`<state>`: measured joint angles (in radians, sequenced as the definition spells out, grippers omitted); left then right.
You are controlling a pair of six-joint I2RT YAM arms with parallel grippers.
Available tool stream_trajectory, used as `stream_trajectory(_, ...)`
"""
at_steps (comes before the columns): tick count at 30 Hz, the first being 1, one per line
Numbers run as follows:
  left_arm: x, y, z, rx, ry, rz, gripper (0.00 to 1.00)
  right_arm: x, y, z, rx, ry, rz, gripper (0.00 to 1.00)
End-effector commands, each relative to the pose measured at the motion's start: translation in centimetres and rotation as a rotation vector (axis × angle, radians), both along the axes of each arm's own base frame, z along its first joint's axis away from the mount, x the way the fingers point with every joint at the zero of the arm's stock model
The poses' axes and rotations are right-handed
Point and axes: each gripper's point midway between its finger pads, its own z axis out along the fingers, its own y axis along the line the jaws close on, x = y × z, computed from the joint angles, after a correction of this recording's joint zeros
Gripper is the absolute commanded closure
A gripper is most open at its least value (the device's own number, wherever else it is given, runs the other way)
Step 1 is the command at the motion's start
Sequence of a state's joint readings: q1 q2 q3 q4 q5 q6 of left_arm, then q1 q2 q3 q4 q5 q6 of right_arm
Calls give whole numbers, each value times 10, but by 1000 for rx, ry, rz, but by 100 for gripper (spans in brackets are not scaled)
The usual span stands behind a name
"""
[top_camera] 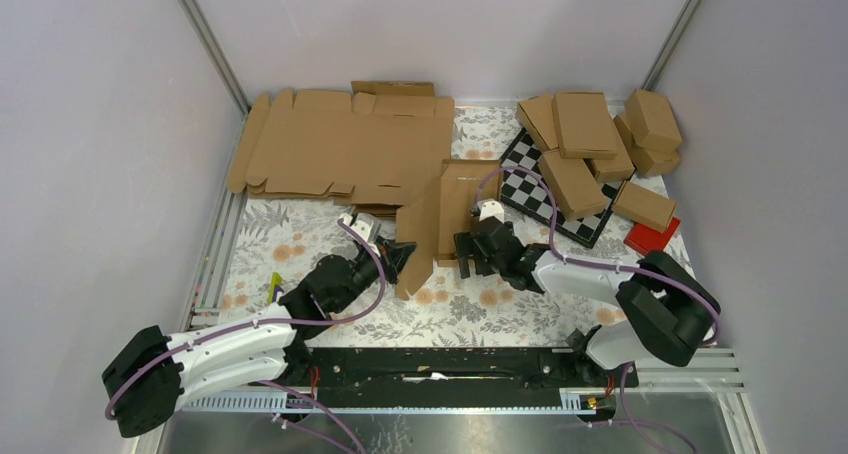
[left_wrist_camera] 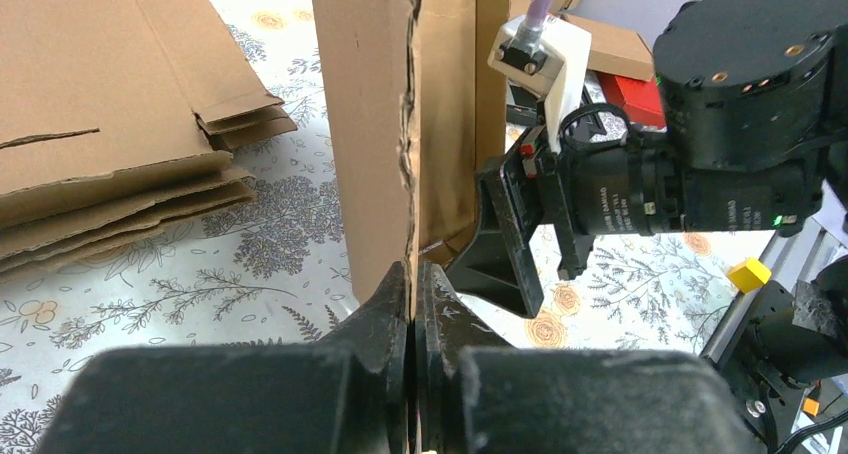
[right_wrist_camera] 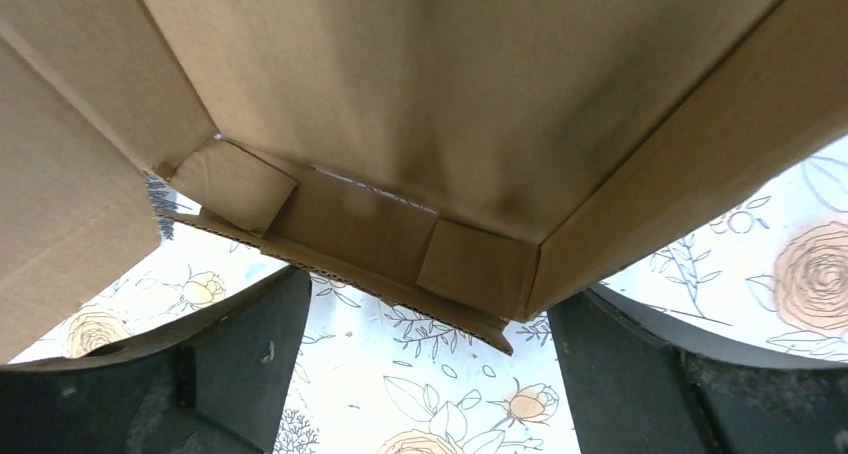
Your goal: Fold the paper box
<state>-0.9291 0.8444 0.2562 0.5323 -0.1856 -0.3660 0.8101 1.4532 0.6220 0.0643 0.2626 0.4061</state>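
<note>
1. Nearest the arms' bases, the flowered table (top_camera: 470,314) carries the work at its middle, where both arms reach in towards one piece of cardboard.
2. The left gripper (left_wrist_camera: 413,274) is clamped tight on the near edge of an upright panel of the paper box (left_wrist_camera: 365,124). Only a thin strip of card sits between its pads.
3. The right gripper (right_wrist_camera: 430,359) stands wide apart, one finger on either side of the box's lower end. It holds nothing, and I cannot tell whether either finger touches the card.
4. The paper box (top_camera: 450,209) is half formed. It stands between the two grippers with its side walls raised, and two small corner tabs show inside its end wall.
5. Risk: the box hangs on a single narrow pinch. A push from the right side could twist the panel out of the left pads, or tear its already ragged edge.
6. Risk: the raised walls look unlocked. If the right fingers close off the crease, they may crush a wall or let it spring flat.
7. Further back lie a stack of flat blanks (top_camera: 340,144) on the left and finished boxes (top_camera: 585,124) on a chequered board (top_camera: 530,189) on the right. A wide swing could knock either.
</note>
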Motion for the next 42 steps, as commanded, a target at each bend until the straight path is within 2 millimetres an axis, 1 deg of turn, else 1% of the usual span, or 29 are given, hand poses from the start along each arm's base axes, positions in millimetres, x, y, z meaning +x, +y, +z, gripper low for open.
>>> stream_trajectory(1, -11, -14, 24, -24, -67, -99, 100, 17, 7, 39, 55, -132, 20, 7)
stream_trajectory(3, -12, -13, 24, -23, -88, -105, 100, 20, 4, 48, 72, -175, -1, 7)
stream_trajectory(6, -12, -12, 21, -3, -115, -107, 100, 26, -2, 50, 64, -207, -27, 6)
stream_trajectory(9, -13, -6, 17, 26, -172, -84, 100, 31, -7, 43, 55, -185, -37, 2)
stream_trajectory(11, -14, -2, 18, 6, -221, -73, 100, 31, -2, 37, 79, -149, -12, 2)
stream_trajectory(13, -17, 1, 17, -1, -266, -73, 100, 31, 2, 37, 105, -135, 0, 2)
stream_trajectory(16, -20, 5, 15, 3, -332, -63, 100, 34, 6, 46, 147, -174, 0, 5)
stream_trajectory(18, -20, 5, 9, 26, -343, -66, 100, 36, 4, 52, 158, -211, 5, 5)
stream_trajectory(21, -24, -1, -1, 41, -331, -97, 100, 43, 0, 56, 130, -252, 4, 5)
stream_trajectory(24, -28, -7, -11, 59, -305, -123, 100, 49, -7, 58, 111, -287, -39, 6)
stream_trajectory(26, -26, -9, -15, 77, -284, -120, 100, 52, -15, 67, 123, -335, -74, 5)
stream_trajectory(29, -21, -5, -17, 88, -264, -87, 100, 55, -30, 89, 166, -421, -121, 5)
stream_trajectory(31, -20, -1, -19, 93, -258, -67, 100, 56, -42, 104, 181, -483, -155, 8)
stream_trajectory(34, -16, 4, -18, 104, -255, -38, 100, 54, -55, 121, 183, -547, -188, 16)
stream_trajectory(39, -16, 7, -17, 97, -254, -25, 100, 48, -61, 139, 196, -574, -188, 29)
stream_trajectory(42, -17, 3, -16, 92, -241, -37, 100, 48, -65, 145, 189, -590, -194, 42)
